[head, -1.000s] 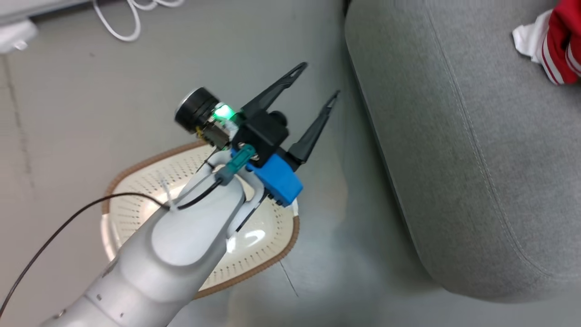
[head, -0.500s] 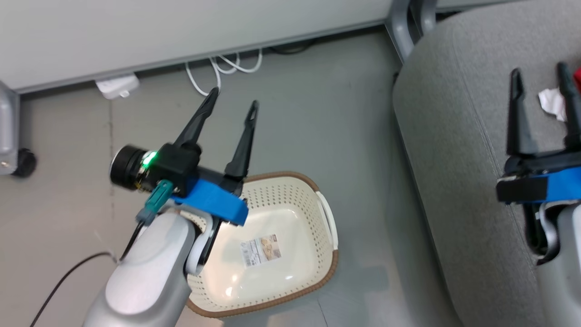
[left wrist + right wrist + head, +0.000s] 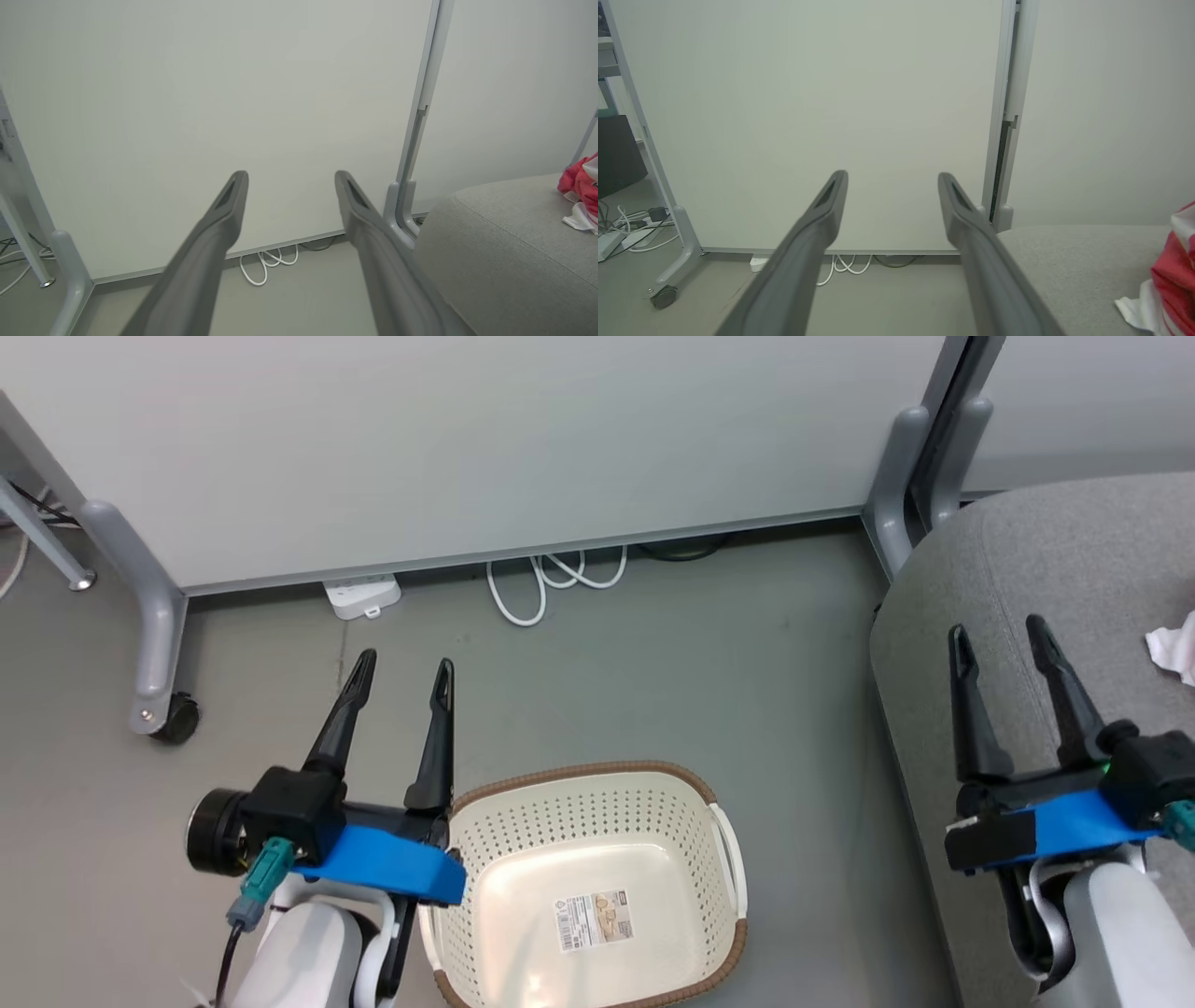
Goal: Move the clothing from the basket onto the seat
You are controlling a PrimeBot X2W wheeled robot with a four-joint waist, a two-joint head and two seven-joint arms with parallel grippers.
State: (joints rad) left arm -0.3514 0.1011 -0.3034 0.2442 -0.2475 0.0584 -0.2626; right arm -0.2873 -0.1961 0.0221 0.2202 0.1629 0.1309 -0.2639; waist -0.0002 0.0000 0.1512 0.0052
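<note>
Standing at the far left of the head view, a grey panel leg point(image 3: 154, 635) rests on a black caster point(image 3: 177, 719) on the grey floor point(image 3: 700, 644). Just right of it the left claw point(image 3: 406, 663) hangs above the floor. Its two dark fingers are apart with nothing between them, and the tips are aimed towards the pale partition panel point(image 3: 467, 439). Beyond the tips, at the panel's foot, lie a white power strip point(image 3: 362, 595) and a looped white cable point(image 3: 551, 583).

Next comes the basket point(image 3: 597, 771), upright on the floor, its left rim partly hidden behind that claw's base. A paper label point(image 3: 595, 919) lies on its bottom. A strip of floor separates the basket from the seat point(image 3: 990, 560).

Above the seat's cushion the right claw point(image 3: 996, 627) is held, its fingers also spread and gripping nothing. At the far right edge a white scrap of the clothing point(image 3: 1174, 649) lies on the seat.

The left wrist view shows the clothing's red and white folds on the seat at its right edge, well apart from that claw's fingers point(image 3: 224, 219). The right wrist view shows the same heap at its lower right, on the cushion.
</note>
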